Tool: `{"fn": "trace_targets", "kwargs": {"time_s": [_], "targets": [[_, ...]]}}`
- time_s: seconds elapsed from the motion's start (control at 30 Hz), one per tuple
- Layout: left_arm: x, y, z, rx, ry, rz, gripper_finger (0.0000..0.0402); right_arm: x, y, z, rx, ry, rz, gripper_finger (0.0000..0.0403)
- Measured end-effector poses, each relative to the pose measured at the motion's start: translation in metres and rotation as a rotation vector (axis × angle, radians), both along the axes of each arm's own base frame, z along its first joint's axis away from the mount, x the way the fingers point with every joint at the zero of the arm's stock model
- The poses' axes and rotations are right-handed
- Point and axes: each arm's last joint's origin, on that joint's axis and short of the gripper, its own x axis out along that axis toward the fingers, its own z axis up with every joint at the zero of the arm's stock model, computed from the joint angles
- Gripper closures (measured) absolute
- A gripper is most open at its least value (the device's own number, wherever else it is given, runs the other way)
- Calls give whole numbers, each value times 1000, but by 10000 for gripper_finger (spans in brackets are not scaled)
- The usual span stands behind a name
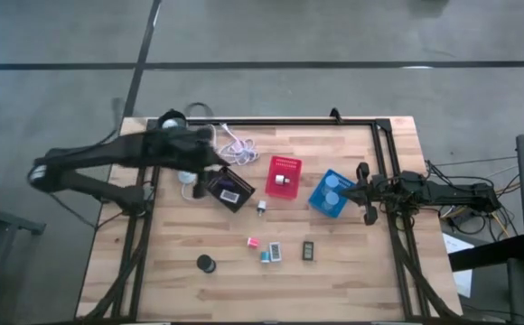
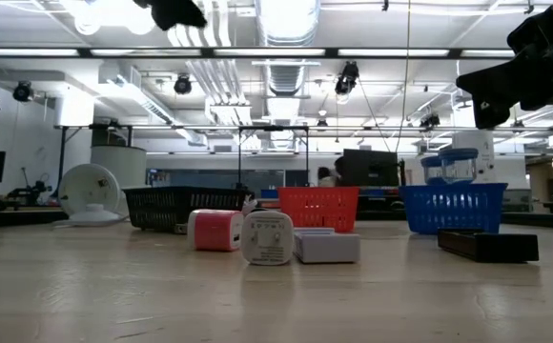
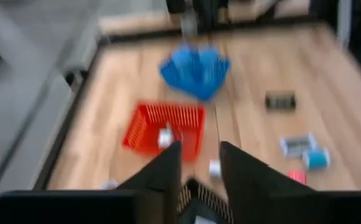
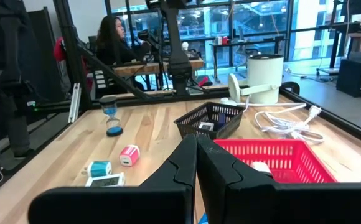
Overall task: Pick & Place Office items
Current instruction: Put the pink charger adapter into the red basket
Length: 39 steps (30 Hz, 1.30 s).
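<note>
Office items lie near the table's front: an hourglass with black ends (image 1: 207,262), a pink block (image 1: 253,242), a teal piece (image 1: 266,255), a pale block (image 1: 276,251) and a black block (image 1: 308,250). A small white piece (image 1: 262,207) sits behind them. The black bin (image 1: 230,187), red bin (image 1: 283,176) and blue bin (image 1: 331,192) each hold items. My left gripper (image 3: 199,162) hangs high over the black bin, open and empty. My right gripper (image 4: 196,149) is shut beside the blue bin.
A white lamp (image 1: 172,120) and its coiled cable (image 1: 236,144) sit at the far left of the table. A black frame rail (image 1: 384,171) runs along the table's right side. Bare wood lies at the near left corner (image 1: 145,280).
</note>
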Motion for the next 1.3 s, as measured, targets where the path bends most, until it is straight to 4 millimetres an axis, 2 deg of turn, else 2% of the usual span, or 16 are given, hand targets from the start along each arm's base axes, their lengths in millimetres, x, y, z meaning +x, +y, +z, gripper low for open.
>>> {"fn": "trace_targets", "kwargs": {"time_s": [0.13, 0.2, 0.33, 0.53, 0.67, 0.77, 1.3], "targets": [[-34, -4, -17, -33, -240, 27, 368, 0, 0, 0, 0, -1, 0, 394], [-45, -6, -30, -61, -344, 32, 392, 0, 0, 0, 0, -3, 0, 394], [-60, -9, -66, -125, -474, 18, 395, 0, 0, 0, 0, -5, 0, 394], [-72, -10, -126, -140, -574, 1, 397, 0, 0, 0, -1, -5, -2, 394], [-76, -11, -151, -165, -656, -1, 399, 0, 0, 0, -3, -5, -2, 394], [-79, -11, -160, -170, -681, -3, 399, 0, 0, 0, -4, -5, -2, 394], [-85, -12, -177, -193, -710, -4, 400, 0, 0, 0, -4, -4, -2, 394]]}}
